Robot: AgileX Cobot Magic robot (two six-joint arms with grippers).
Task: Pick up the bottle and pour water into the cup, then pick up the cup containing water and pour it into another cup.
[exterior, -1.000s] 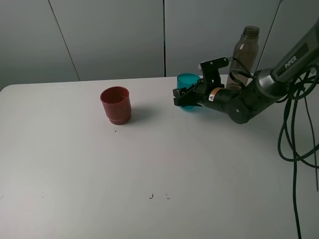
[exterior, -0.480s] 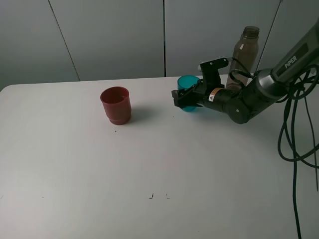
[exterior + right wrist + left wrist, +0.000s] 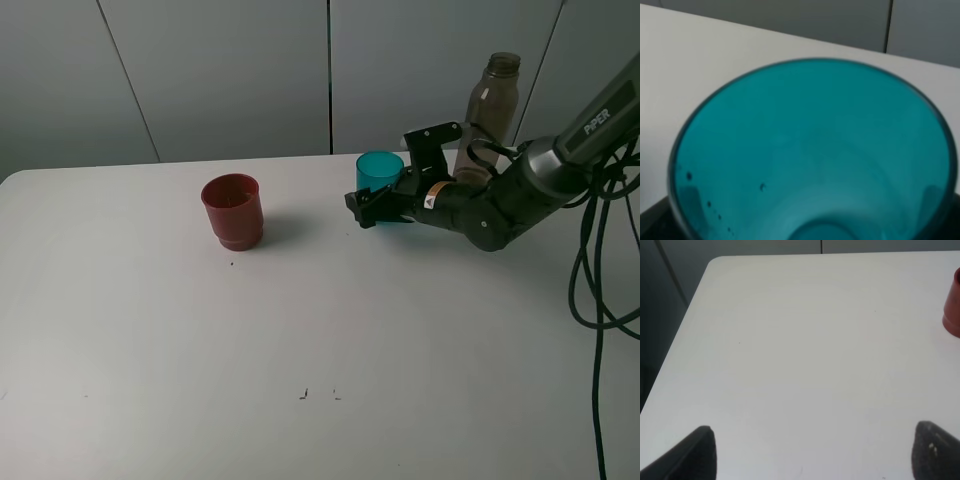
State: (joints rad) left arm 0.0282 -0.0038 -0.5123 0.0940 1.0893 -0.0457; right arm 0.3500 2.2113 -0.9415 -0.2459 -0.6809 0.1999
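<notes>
The teal cup [image 3: 380, 172] stands upright on the white table [image 3: 300, 320], right of centre. My right gripper [image 3: 377, 207] is low around its base, with a finger at each side of the cup wall; I cannot tell whether it presses. The right wrist view looks down into the cup [image 3: 810, 160]. The red cup [image 3: 233, 210] stands apart to the left, and its edge shows in the left wrist view [image 3: 954, 307]. The grey-brown bottle [image 3: 490, 110] stands upright behind my right arm. My left gripper [image 3: 812, 452] is open and empty over bare table.
Black cables [image 3: 600, 270] hang off the table's right side. A grey panelled wall [image 3: 250, 70] runs behind the table. The table's left edge and corner show in the left wrist view [image 3: 690, 305].
My right gripper has dropped lower on the teal cup and the arm has shifted slightly right, so more of the cup's upper part shows. The cup, bottle and red cup stay put.
</notes>
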